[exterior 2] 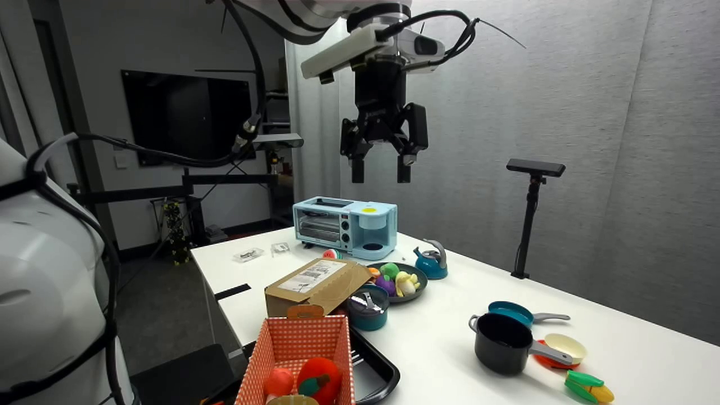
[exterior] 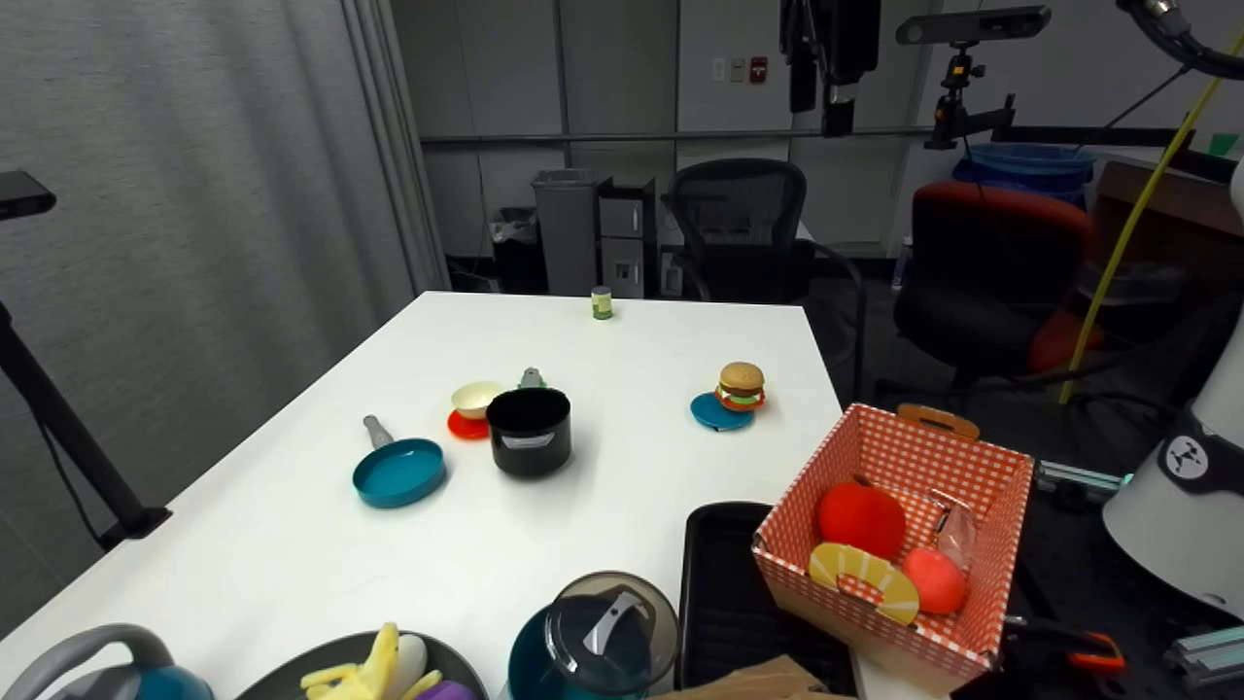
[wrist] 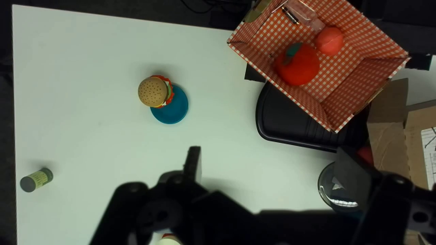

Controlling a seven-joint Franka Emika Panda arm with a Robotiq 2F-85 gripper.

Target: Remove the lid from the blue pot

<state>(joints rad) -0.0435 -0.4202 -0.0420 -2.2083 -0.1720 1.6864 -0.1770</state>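
The lid [exterior: 632, 661], a dark see-through dome with a grey handle, rests on top of the blue pot [exterior: 528, 653]. In that exterior view it looks shifted or tilted to one side of the pot. The lid [exterior 2: 360, 307] and the teal pot [exterior 2: 369, 323] also show in an exterior view, beside a cardboard box. In the wrist view the lid [wrist: 328, 185] is partly covered by one finger, and the pot is mostly hidden. My gripper [exterior 2: 381, 171] is open and empty, high above the table and well apart from the lid; it also shows in the wrist view [wrist: 270, 153].
A red checkered box [exterior 2: 306, 334] and black tray [exterior 2: 388, 376] stand close to the pot. The cardboard box [exterior 2: 281, 298] and a pan of toy vegetables [exterior 2: 413, 297] are beside it. A black pot [exterior: 530, 442], teal pan [exterior: 398, 473] and toy burger [exterior: 742, 384] stand farther off.
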